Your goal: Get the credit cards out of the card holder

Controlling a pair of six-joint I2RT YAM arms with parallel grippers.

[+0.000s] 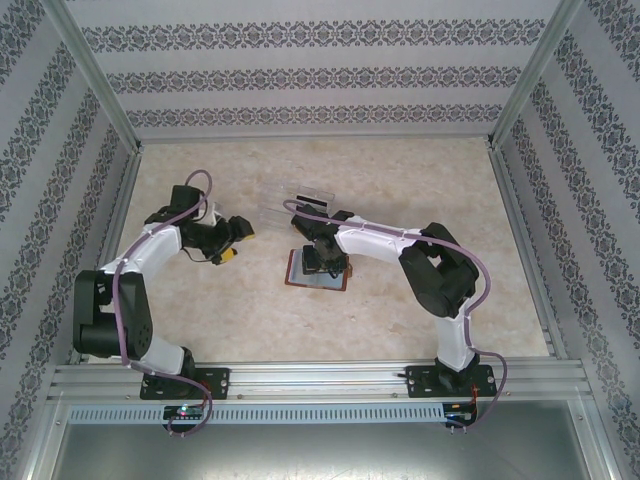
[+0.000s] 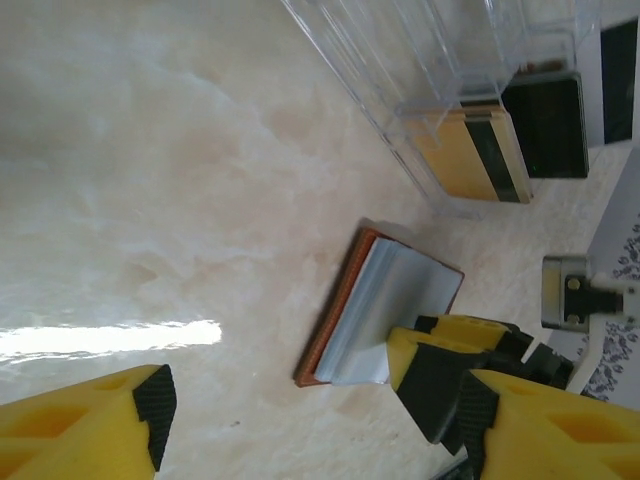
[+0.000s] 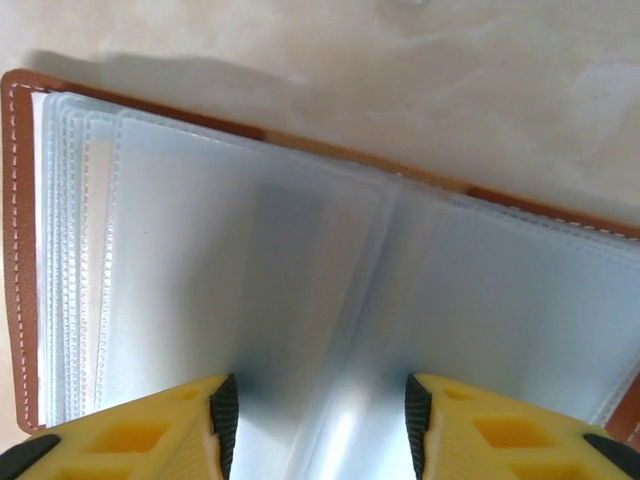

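card holder (image 1: 318, 272) lying open on the table (image 1: 220, 320), clear sleeves up | right gripper (image 3: 320, 410) low over the sleeves, jaws partway apart, nothing pinched (as far as I can see) | left gripper (image 2: 295, 415) off to the holder's left, jaws wide, empty | clear box (image 2: 440, 90) behind, gold card (image 2: 462, 160) inside

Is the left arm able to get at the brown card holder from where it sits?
Probably yes: bare table lies between the left gripper and the card holder, though the right gripper hangs over its middle.
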